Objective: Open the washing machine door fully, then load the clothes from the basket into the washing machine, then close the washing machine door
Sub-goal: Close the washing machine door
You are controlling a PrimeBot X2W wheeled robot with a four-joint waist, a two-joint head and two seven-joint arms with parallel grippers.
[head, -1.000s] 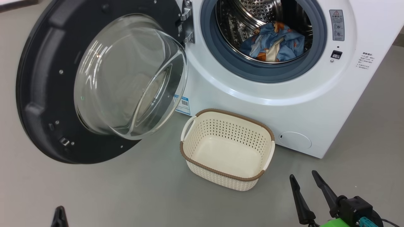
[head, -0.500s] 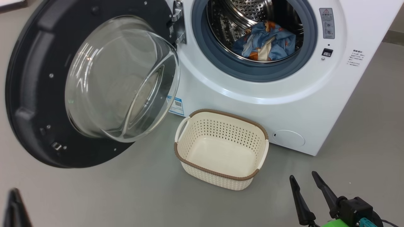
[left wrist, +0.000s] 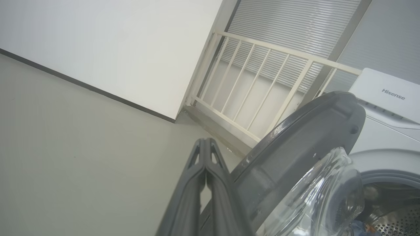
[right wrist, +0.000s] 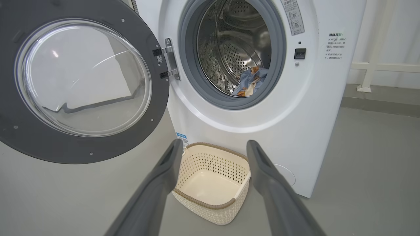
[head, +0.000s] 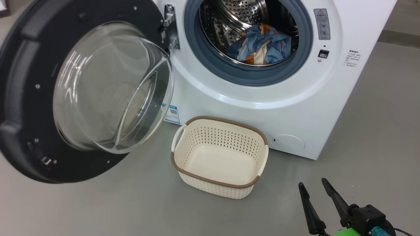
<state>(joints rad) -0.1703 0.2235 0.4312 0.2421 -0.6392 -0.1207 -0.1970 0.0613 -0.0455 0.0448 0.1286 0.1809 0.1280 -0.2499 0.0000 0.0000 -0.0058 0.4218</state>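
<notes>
Head view: the light blue bundle of clothes [head: 261, 44], printed with orange-brown figures and showing a cream lining, lies low in the steel perforated drum [head: 236, 16]. Around it is the grey-blue rubber gasket [head: 236, 77] of the big white front-loading washing machine [head: 295, 118]. Loading looks done: the small cream-white perforated basket [head: 226, 120] with its brown rim band sits on the grey floor [head: 98, 206] just in front of the machine, nothing in it. The large round door [head: 19, 98], glossy black rim around a bulging clear glass bowl [head: 111, 88], hangs swung wide on your left, so closing it is the step you have left. Left wrist view: your left gripper [left wrist: 205, 144] has both dark fingers pressed together, holding nothing, just beside the door's outer edge; whether they touch can't be told. Shut fingers likely serve as a stiff pusher. Your right gripper [head: 312, 183] hovers to the right of the basket, jaws spread wide and empty, well apart from the machine, probably parked clear of the door's swing.
</notes>
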